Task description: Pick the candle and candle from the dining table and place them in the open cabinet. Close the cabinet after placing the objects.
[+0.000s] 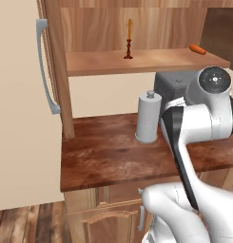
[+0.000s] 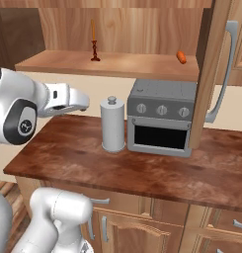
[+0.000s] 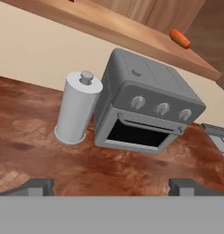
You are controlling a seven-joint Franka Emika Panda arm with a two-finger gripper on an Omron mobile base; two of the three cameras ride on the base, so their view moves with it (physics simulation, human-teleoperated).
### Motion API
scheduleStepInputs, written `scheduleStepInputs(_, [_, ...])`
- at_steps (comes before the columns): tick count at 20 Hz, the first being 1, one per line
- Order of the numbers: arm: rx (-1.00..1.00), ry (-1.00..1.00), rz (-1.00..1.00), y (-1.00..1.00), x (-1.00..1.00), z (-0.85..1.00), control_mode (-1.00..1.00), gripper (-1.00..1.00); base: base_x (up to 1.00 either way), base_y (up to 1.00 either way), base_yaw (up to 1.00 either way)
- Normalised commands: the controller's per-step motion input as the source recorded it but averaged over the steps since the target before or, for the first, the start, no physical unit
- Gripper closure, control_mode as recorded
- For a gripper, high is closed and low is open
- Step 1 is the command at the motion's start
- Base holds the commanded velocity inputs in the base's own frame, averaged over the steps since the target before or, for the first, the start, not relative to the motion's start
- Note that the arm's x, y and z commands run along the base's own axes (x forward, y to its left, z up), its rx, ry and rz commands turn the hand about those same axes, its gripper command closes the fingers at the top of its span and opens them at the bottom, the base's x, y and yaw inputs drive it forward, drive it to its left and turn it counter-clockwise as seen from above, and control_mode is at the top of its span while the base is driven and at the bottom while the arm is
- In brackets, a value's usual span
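The thin orange taper candle [image 1: 129, 40] [image 2: 94, 42] stands upright on its dark red holder on the shelf [image 1: 151, 61] of the brown wall cabinet. The cabinet's panelled door [image 1: 58, 71] [image 2: 211, 74] is swung open, edge-on to me, and its grey bar handle [image 1: 44, 66] [image 2: 223, 74] shows. My gripper [image 3: 112, 186] is open, its fingertips [image 3: 38, 185] spread wide with nothing between them. It hovers above the counter, below the shelf, facing the toaster oven. The beige stub candle and the dining table are out of view.
A grey toaster oven [image 2: 162, 118] [image 3: 145, 109] and a white paper-towel roll [image 1: 148, 117] [image 2: 112, 124] [image 3: 77, 109] stand on the reddish wood counter [image 1: 108, 156]. A small orange-red object [image 1: 198, 49] [image 2: 181, 57] [image 3: 179, 38] lies at the shelf's right end. Light-wood cupboards sit under the counter.
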Motion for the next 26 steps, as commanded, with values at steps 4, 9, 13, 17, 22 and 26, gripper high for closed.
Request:
scheduleStepInputs(4, [0.0, 0.01, 0.0, 0.0, -0.13, -0.05, -1.0, -1.0, 0.0, 0.0, 0.0])
scheduleStepInputs(9, [0.0, 0.0, -0.06, 0.0, -0.65, -0.12, -1.0, -1.0, 0.0, 0.0, 0.0])
scheduleStepInputs(13, [0.0, 0.0, -0.06, -0.01, -0.68, -0.16, -1.0, -1.0, 0.0, 0.0, 0.0])
scheduleStepInputs(17, [0.0, 0.0, -0.01, 0.0, -0.17, -0.06, 1.0, -1.0, -0.44, 0.0, -0.08])
scheduleStepInputs(22, [0.0, 0.0, 0.0, 0.0, 0.0, 0.0, 1.0, -1.0, -0.45, 0.0, -0.31])
scheduleStepInputs(26, [0.0, 0.0, 0.0, 0.0, 0.0, 0.0, 1.0, -1.0, -0.49, 0.0, -0.43])
